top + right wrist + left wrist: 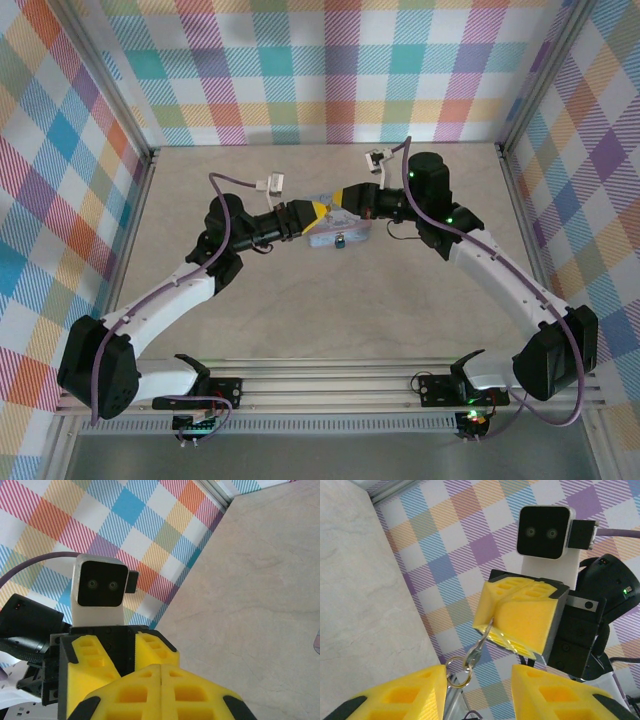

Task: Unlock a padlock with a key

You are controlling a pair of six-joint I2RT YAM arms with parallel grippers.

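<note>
L arm (170, 295), R arm (500, 258) bent inward, tips nearly meeting, L jaws parted, R jaws clamped

place: robot lab cell | signs: plaid walls (330, 70), aluminium rail (330, 385), bare tabletop (330, 320)

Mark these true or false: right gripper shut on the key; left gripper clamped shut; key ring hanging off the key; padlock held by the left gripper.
1. The right gripper is shut on the key. True.
2. The left gripper is clamped shut. False: its fingers stand apart.
3. A key ring hangs from the key. True.
4. The left gripper holds the padlock. False: the padlock lies on the table beside the tin.
</note>
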